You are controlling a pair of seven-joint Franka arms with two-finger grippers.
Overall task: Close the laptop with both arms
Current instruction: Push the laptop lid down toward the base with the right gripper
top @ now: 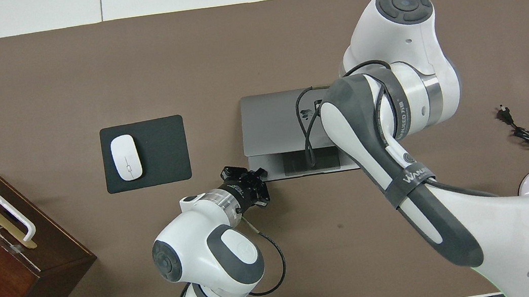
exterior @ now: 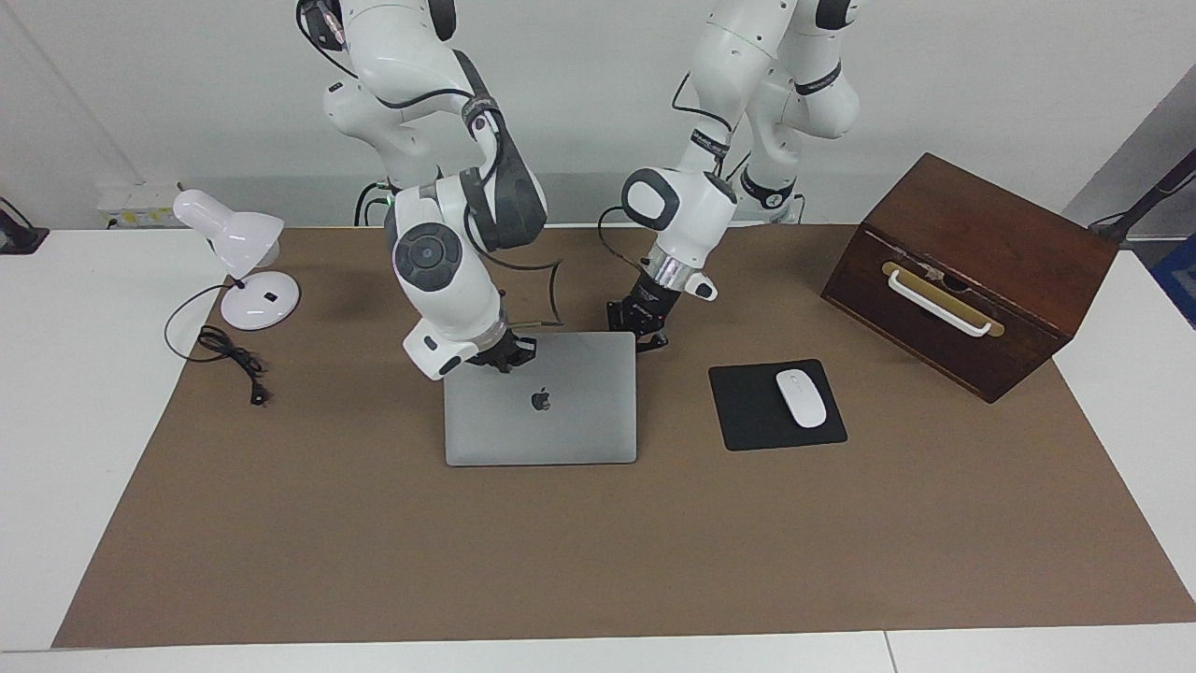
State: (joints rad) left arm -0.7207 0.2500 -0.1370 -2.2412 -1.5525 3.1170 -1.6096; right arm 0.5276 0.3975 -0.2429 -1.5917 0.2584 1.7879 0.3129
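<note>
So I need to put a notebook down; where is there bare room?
The brown mat is bare from the laptop and mouse pad out to its edge farthest from the robots. It is crowded at the laptop's robot-side edge, where both arms work.

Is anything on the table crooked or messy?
The wooden box sits tilted and turned askew at the left arm's end. The lamp cord lies loose and unplugged. The laptop is only part-closed, mid-task.
</note>
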